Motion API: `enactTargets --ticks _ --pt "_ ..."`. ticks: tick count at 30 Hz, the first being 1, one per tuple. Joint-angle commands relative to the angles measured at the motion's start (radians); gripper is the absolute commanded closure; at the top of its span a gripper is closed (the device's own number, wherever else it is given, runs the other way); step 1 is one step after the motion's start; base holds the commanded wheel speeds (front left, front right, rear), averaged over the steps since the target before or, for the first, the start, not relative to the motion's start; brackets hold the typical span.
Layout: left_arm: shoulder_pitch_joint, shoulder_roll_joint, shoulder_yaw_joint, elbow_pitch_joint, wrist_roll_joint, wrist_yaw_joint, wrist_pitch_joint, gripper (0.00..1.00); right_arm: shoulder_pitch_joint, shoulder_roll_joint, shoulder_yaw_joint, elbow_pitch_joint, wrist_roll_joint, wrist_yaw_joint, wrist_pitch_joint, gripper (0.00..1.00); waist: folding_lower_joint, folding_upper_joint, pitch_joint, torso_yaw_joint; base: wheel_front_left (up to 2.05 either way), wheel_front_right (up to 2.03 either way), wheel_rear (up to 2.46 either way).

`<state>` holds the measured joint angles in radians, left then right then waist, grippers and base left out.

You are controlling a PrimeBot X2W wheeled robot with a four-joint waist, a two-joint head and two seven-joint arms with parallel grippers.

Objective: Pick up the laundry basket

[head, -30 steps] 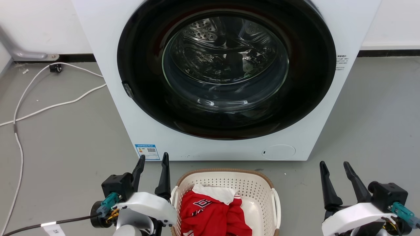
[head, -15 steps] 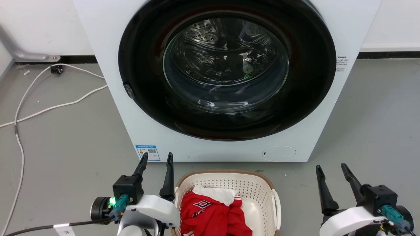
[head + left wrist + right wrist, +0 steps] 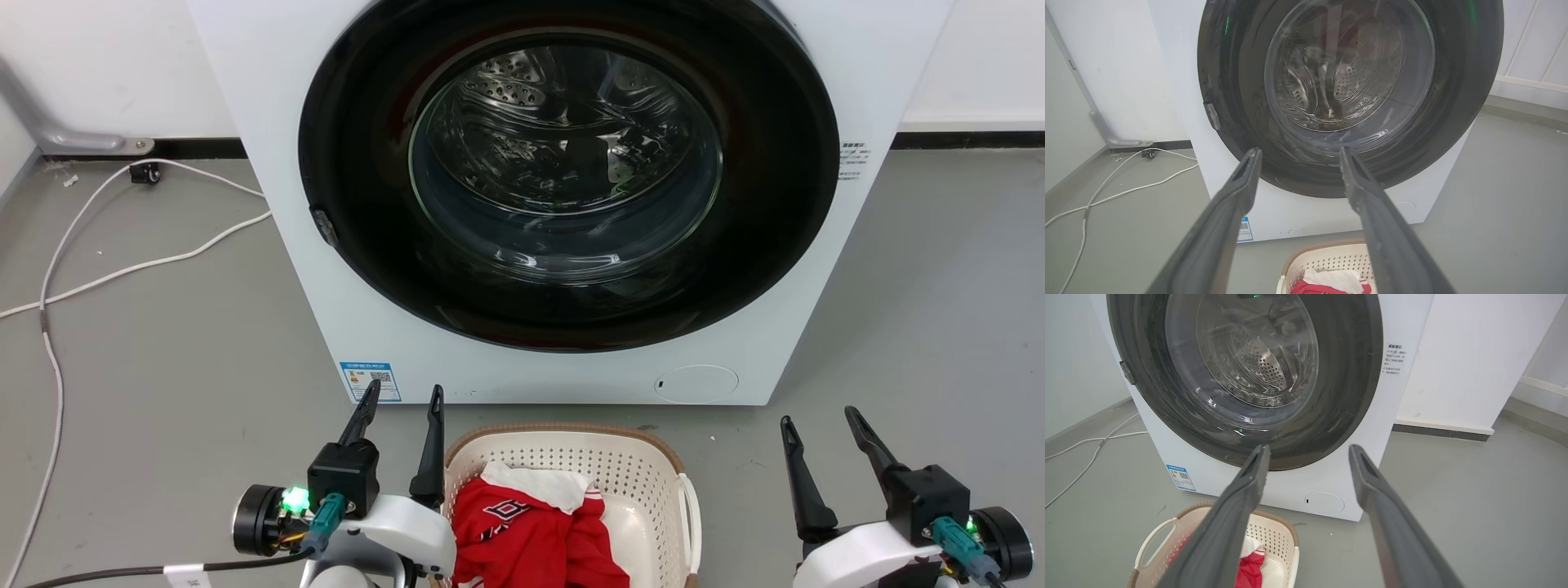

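Observation:
The laundry basket is cream-white perforated plastic with a brown woven-look rim. It stands on the floor in front of the washing machine and holds a red and white garment. It also shows low in the left wrist view as the laundry basket and in the right wrist view as the laundry basket. My left gripper is open just left of the basket's left rim, fingers pointing at the machine. My right gripper is open well to the right of the basket, apart from it.
A white front-loading washing machine with a dark round door stands close behind the basket. White cables trail over the grey floor at the left. Bare grey floor lies on both sides of the machine.
My left gripper has moved slightly right, closer to the basket's left rim, and has rolled at the wrist. My right gripper has shifted slightly left and rolled too. Both stay open.

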<state>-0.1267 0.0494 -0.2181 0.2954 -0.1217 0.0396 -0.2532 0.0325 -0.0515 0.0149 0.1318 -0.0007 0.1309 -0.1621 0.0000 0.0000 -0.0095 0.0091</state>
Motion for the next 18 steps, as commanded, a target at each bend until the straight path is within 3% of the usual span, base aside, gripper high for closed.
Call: enactTargets --ticks 1,18 --pt "-0.002 0.002 -0.004 0.002 0.018 0.005 -0.008 0.0 0.009 0.002 0.002 -0.007 -0.021 0.0 -0.006 0.0 0.0 0.0 0.0 0.001 0.0 0.0 0.0" --pt "-0.011 0.002 -0.003 0.019 -0.003 0.003 -0.013 0.0 -0.004 0.002 -0.002 0.004 -0.017 0.0 -0.002 0.0 0.0 0.0 0.007 0.005 0.0 0.0 0.0"
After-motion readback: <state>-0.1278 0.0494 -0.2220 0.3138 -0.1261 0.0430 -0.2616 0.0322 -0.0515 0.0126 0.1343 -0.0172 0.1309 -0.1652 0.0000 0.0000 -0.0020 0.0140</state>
